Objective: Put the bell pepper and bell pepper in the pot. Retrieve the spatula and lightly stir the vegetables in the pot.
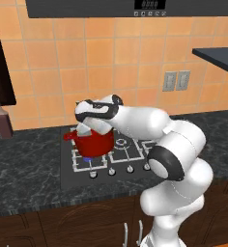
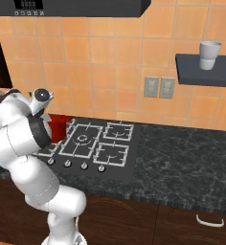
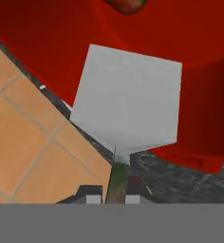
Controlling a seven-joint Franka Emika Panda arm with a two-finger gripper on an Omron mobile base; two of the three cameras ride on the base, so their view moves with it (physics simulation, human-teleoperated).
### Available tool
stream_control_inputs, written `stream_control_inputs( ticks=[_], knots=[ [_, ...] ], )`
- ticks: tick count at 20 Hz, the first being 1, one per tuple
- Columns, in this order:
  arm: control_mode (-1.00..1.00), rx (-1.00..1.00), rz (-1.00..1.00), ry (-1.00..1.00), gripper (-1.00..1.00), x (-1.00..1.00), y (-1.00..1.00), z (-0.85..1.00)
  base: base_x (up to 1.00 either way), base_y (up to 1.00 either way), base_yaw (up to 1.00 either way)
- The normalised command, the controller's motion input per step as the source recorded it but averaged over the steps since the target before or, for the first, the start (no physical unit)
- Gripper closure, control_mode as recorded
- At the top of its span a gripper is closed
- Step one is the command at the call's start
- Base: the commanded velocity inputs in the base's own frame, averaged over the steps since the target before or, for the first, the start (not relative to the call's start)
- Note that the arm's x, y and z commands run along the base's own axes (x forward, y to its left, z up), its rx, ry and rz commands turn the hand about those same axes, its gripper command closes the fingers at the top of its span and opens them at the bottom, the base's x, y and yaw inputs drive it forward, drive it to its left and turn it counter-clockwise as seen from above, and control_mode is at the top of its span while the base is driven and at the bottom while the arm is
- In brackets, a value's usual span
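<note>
The red pot (image 1: pixel 97 143) stands on the front left burner of the stove; part of the pot (image 2: pixel 60 125) shows behind my arm in the right base view. My gripper (image 1: pixel 88 128) hangs just over its rim. In the hand view my gripper (image 3: pixel 113 197) is shut on the thin handle of the spatula (image 3: pixel 128 102), whose pale grey blade points into the pot (image 3: pixel 199 42). One small dull brownish bell pepper (image 3: pixel 128 4) lies inside the pot, just beyond the blade at the top edge of that view.
The stove (image 1: pixel 130 157) has a row of knobs along its front. A dark brown bottle (image 1: pixel 4 121) stands at the far left of the dark counter. A shelf (image 2: pixel 206 72) with a white cup (image 2: pixel 209 54) hangs on the tiled wall at the right.
</note>
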Motion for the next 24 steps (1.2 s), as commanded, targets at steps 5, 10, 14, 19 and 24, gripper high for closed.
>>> stream_control_inputs(
  ticks=[5,10,14,19,24],
  knots=[
    [-1.00,0.01,0.19,-0.32,1.00,-0.16,0.05,-0.41,0.00,0.00,0.00],
    [-1.00,0.00,0.02,-0.22,1.00,-0.51,-0.18,0.00,0.00,0.00,0.00],
    [-1.00,0.00,0.00,-0.09,1.00,-0.08,-0.18,0.25,0.00,0.00,0.00],
    [-1.00,0.16,0.00,0.00,1.00,-0.12,-0.17,0.35,0.00,0.00,0.00],
    [-1.00,0.32,0.00,0.04,1.00,-0.12,-0.20,0.91,0.00,0.00,0.00]
  ],
)
